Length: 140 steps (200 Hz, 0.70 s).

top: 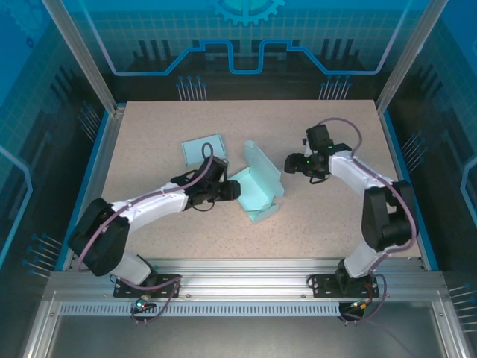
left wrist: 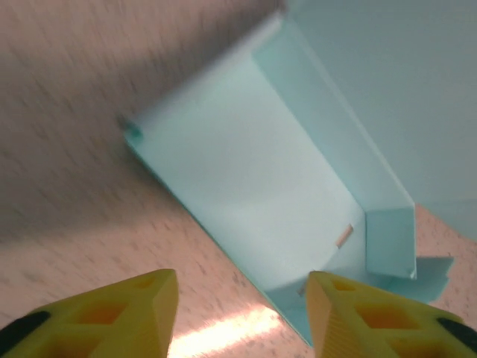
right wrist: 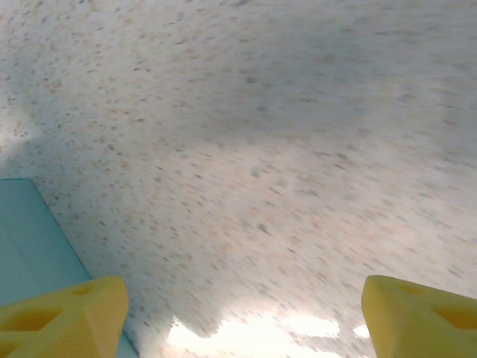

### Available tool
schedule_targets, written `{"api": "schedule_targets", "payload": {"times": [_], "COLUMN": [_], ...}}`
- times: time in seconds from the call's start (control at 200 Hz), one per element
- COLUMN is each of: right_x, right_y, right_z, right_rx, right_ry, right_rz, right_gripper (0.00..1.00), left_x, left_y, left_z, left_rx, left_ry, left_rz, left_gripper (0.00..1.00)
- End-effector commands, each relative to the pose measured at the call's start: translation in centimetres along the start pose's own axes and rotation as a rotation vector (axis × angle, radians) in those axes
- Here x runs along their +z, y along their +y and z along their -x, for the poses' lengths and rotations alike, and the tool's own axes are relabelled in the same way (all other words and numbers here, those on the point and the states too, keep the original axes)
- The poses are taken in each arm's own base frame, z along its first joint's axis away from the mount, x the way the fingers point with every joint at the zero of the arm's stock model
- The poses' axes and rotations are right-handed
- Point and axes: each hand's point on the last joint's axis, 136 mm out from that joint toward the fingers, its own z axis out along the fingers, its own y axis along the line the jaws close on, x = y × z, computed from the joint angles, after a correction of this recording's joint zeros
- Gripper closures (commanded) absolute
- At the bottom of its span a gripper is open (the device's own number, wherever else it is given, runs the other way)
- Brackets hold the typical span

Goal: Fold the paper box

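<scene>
The paper box (top: 257, 186) is light teal and half folded, lying mid-table with one wall panel standing up at its far side. My left gripper (top: 235, 190) is at the box's left edge. In the left wrist view its yellow fingers (left wrist: 130, 309) stand apart, open over bare table, and the box's floor and raised side (left wrist: 246, 186) lie just ahead, with the near edge running by the right finger. My right gripper (top: 289, 164) hovers just right of the standing panel. It is open wide over the tabletop (right wrist: 242, 313), and a teal corner of the box (right wrist: 22, 239) shows at its left.
A separate closed teal box (top: 203, 149) lies behind the left arm, toward the back left. The speckled beige table (top: 335, 224) is fenced by blue rails and a metal frame (top: 238, 272) at the near edge.
</scene>
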Motion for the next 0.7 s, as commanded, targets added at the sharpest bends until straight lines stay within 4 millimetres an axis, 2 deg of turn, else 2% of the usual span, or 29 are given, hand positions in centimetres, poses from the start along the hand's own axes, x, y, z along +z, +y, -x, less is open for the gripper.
{"api": "schedule_targets", "payload": {"times": [0.0, 0.045, 0.06, 0.075, 0.16, 0.235, 0.34, 0.45, 0.515, 0.695], "right_x": [-3.4, -4.2, -4.5, -4.8, -6.1, -6.9, -8.1, -8.6, -8.5, -7.2], "right_y": [-1.5, -1.7, -1.7, -1.7, -1.5, -1.0, 0.1, 1.1, 1.9, 3.1], "right_z": [-2.4, -3.5, -3.8, -4.2, -6.1, -8.0, -9.8, -11.2, -11.9, -14.3], "right_rx": [0.032, 0.052, 0.06, 0.066, 0.099, 0.12, 0.122, 0.131, 0.126, 0.113], "right_ry": [0.001, -0.002, -0.005, -0.006, -0.023, -0.028, -0.023, 0.005, 0.026, 0.061], "right_rz": [-0.042, -0.033, -0.028, -0.022, 0.039, 0.113, 0.213, 0.288, 0.337, 0.341], "right_gripper": [0.14, 0.1, 0.03, 0.0, 0.0, 0.0, 0.0, 0.0, 0.0, 0.0], "left_x": [-1.6, -1.3, -1.2, -1.0, 0.4, 2.0, 4.2, 6.3, 7.2, 8.7], "left_y": [1.0, 0.4, 0.1, 0.0, -1.6, -2.1, -1.7, -0.2, 0.3, 1.4], "left_z": [5.0, 5.9, 6.2, 6.4, 6.6, 6.4, 5.6, 5.2, 5.1, 5.0], "left_rx": [0.243, 0.334, 0.367, 0.396, 0.554, 0.622, 0.68, 0.698, 0.702, 0.689], "left_ry": [-0.111, -0.104, -0.103, -0.1, -0.055, 0.003, 0.095, 0.146, 0.168, 0.188], "left_rz": [0.072, 0.042, 0.031, 0.023, -0.059, -0.101, -0.105, -0.047, -0.025, 0.022], "left_gripper": [0.48, 0.49, 0.49, 0.49, 0.49, 0.5, 0.49, 0.51, 0.51, 0.56]}}
